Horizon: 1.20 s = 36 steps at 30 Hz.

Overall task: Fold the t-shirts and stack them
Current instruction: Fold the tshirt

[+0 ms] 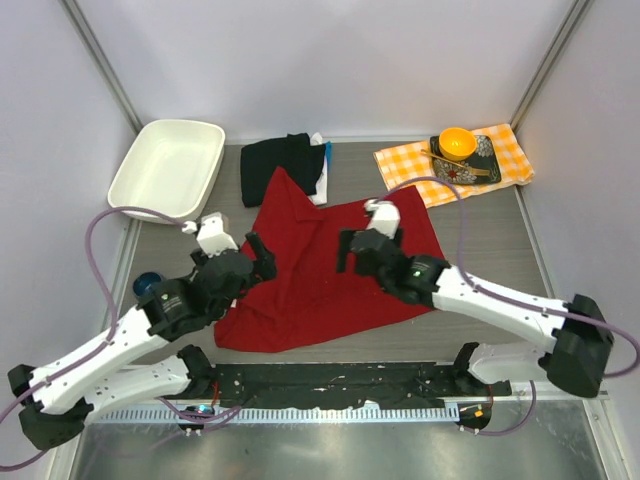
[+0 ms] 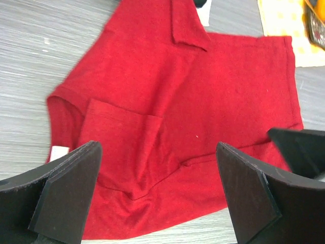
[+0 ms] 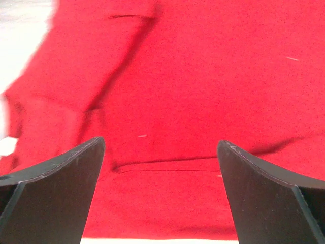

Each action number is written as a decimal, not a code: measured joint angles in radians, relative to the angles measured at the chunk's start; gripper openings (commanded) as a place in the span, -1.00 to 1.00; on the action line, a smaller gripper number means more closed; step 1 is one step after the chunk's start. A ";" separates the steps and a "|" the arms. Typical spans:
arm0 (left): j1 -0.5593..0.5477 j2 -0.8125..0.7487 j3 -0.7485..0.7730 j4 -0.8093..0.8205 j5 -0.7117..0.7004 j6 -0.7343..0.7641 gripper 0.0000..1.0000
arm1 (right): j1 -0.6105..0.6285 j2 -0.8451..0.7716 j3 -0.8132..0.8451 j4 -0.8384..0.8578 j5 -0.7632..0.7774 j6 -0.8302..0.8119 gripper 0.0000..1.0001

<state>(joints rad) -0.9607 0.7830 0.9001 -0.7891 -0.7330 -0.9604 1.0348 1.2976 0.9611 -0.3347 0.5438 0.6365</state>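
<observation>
The red t-shirt (image 1: 330,265) lies spread on the table, partly folded, one sleeve turned in. It fills the left wrist view (image 2: 203,101) and the right wrist view (image 3: 193,91). A folded black t-shirt (image 1: 275,165) with a white one (image 1: 318,185) showing under its right edge lies behind it. My left gripper (image 1: 262,258) is open and empty over the shirt's left edge. My right gripper (image 1: 350,250) is open and empty over the middle of the shirt, well above the cloth.
A white tub (image 1: 167,165) stands at the back left. An orange-and-white checked cloth (image 1: 470,170) at the back right carries a dark tray with an orange bowl (image 1: 457,142). A dark blue object (image 1: 146,285) lies by the left arm.
</observation>
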 measured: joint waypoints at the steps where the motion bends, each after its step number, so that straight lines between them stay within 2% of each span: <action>1: 0.000 0.020 -0.010 0.035 0.021 0.008 1.00 | -0.053 -0.044 -0.042 -0.021 0.014 0.008 0.99; 3: 0.001 0.076 -0.029 0.106 0.080 0.029 1.00 | -0.141 -0.120 -0.122 -0.077 0.036 0.031 0.99; 6: 0.000 0.197 -0.069 0.296 0.203 0.068 0.99 | -0.237 -0.225 -0.200 -0.175 0.055 0.065 0.99; 11: -0.019 0.421 -0.109 0.632 0.418 0.106 1.00 | -0.367 -0.396 -0.177 -0.319 0.161 0.107 0.99; 16: -0.097 0.676 -0.014 0.890 0.557 0.128 0.99 | -0.483 -0.436 -0.108 -0.389 0.263 0.109 0.99; 22: -0.132 0.905 0.098 1.133 0.719 0.092 1.00 | -0.636 -0.407 -0.102 -0.399 0.254 0.095 0.99; 30: -0.153 1.052 0.167 1.257 0.813 0.037 0.99 | -0.799 -0.387 -0.161 -0.357 0.117 0.057 0.99; 36: -0.182 1.122 0.206 1.292 0.842 0.019 1.00 | -0.836 -0.385 -0.171 -0.336 0.058 0.043 0.99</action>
<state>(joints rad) -1.1431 1.9049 1.1065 0.5030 0.1093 -0.9417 0.1989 0.9123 0.7906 -0.6708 0.6022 0.6800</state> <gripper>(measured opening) 0.996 0.996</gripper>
